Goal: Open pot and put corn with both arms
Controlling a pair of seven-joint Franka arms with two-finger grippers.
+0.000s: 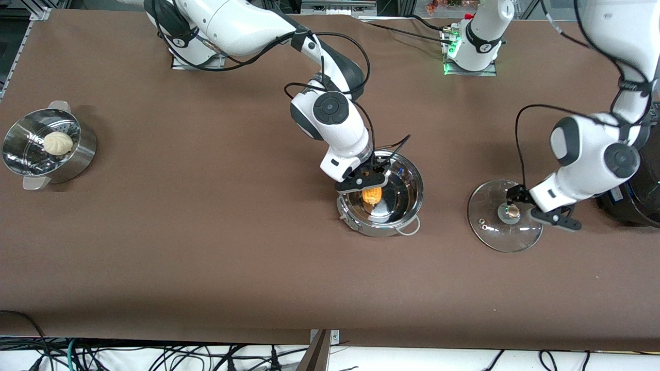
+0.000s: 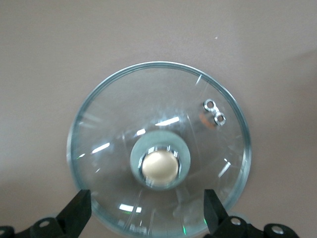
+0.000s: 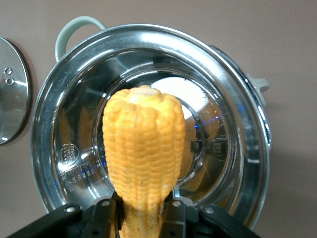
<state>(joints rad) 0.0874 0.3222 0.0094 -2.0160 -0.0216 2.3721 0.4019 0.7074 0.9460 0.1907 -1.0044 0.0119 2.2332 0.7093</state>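
The steel pot [image 1: 412, 181] stands open in the middle of the table. My right gripper [image 1: 367, 188] is shut on the corn [image 1: 372, 196] and holds it, tip down, over the pot's opening. In the right wrist view the corn [image 3: 143, 148] hangs between the fingers [image 3: 174, 218] above the pot's rim [image 3: 247, 124]. The glass lid [image 1: 495, 233] lies flat on the table beside the pot, toward the left arm's end. My left gripper [image 1: 531, 208] is open just above the lid, its fingers [image 2: 77, 214] apart on either side of the knob [image 2: 159, 166].
A perforated steel steamer [image 1: 77, 154] with a pale bun [image 1: 58, 142] in it stands at the right arm's end of the table. A large black cooker [image 1: 637, 203] sits at the table's edge at the left arm's end, close to the left arm.
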